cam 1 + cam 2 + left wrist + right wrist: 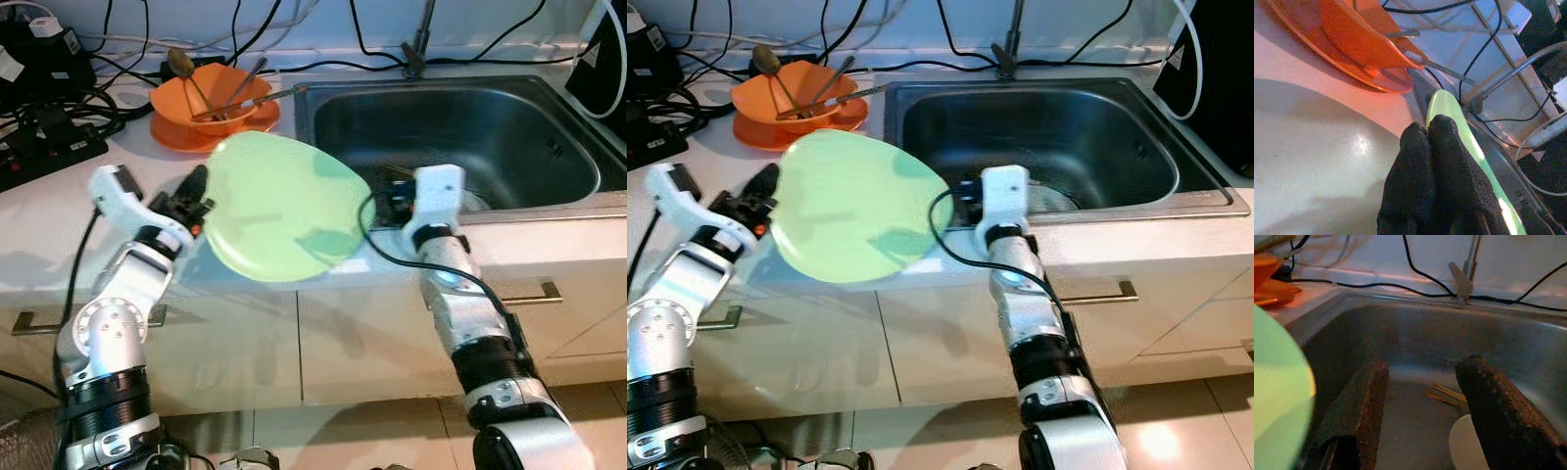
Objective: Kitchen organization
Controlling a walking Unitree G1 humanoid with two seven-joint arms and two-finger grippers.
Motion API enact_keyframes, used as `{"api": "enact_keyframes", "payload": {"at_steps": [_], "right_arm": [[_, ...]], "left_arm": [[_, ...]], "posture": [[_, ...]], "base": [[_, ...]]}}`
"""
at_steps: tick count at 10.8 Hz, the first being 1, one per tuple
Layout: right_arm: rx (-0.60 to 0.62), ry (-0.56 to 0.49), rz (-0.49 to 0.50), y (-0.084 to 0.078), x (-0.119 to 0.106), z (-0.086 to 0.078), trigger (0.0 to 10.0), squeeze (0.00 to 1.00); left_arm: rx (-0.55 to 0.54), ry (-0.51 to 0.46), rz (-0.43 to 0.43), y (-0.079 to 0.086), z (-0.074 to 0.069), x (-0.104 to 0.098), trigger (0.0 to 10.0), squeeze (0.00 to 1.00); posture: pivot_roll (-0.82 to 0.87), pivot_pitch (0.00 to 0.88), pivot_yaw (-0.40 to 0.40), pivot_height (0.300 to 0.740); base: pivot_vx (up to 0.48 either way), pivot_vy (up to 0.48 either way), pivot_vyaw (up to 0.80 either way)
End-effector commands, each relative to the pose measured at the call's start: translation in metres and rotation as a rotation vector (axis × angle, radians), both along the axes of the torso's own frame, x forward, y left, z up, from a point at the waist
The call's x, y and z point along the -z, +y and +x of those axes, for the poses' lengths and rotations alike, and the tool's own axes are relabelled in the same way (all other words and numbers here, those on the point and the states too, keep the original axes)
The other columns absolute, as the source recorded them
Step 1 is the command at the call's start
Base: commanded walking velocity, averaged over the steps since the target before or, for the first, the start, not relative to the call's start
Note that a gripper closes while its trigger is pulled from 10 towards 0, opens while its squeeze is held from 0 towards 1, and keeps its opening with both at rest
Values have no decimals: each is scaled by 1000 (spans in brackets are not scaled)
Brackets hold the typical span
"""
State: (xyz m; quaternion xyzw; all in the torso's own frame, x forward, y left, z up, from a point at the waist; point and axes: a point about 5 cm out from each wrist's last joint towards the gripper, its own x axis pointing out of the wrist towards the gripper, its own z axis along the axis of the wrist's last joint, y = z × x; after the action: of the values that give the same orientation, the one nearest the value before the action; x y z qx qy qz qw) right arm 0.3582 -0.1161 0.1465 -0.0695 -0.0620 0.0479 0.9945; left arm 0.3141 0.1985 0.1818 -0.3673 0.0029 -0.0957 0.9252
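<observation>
A light green plate (284,208) hangs tilted above the counter's front edge, left of the steel sink (549,196). My left gripper (199,201) is shut on the plate's left rim; in the left wrist view its fingertips (1435,132) pinch the green edge (1447,105). My right gripper (1422,382) stands open over the sink's near left side, beside the plate's right rim (1278,401), holding nothing. An orange bowl (211,93) with spoons and chopsticks sits on an orange plate (186,137) at the back of the counter.
Black cables and a power strip (49,157) lie on the counter's left. A faucet (419,39) rises behind the sink. Chopsticks (1447,395) and a white dish (1466,445) lie in the basin. Cabinet fronts with handles (544,292) run below the counter.
</observation>
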Motion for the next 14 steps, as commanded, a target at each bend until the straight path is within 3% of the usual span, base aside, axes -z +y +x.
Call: {"api": "enact_keyframes", "payload": {"at_steps": [1, 8, 11, 14], "right_arm": [[15, 93, -46, 1, 18, -2, 10000, 0], [164, 221, -241, -25, 22, 6, 10000, 0], [10, 281, -267, -5, 28, 4, 10000, 0], [-62, 321, -308, 7, 32, 2, 10000, 0]], "left_arm": [[-1, -13, 25, -1, 1, -6, 10000, 0], [-17, -30, 43, 5, -1, -12, 10000, 0], [-6, -33, 45, 1, -2, -13, 10000, 0], [8, -42, 53, -1, -1, -16, 10000, 0]], "posture": [[122, 68, 34, 740], [127, 72, 23, 740], [129, 72, 17, 740], [131, 75, 18, 740]], "base": [[0, 0, 0], [0, 0, 0], [0, 0, 0], [0, 0, 0]]}}
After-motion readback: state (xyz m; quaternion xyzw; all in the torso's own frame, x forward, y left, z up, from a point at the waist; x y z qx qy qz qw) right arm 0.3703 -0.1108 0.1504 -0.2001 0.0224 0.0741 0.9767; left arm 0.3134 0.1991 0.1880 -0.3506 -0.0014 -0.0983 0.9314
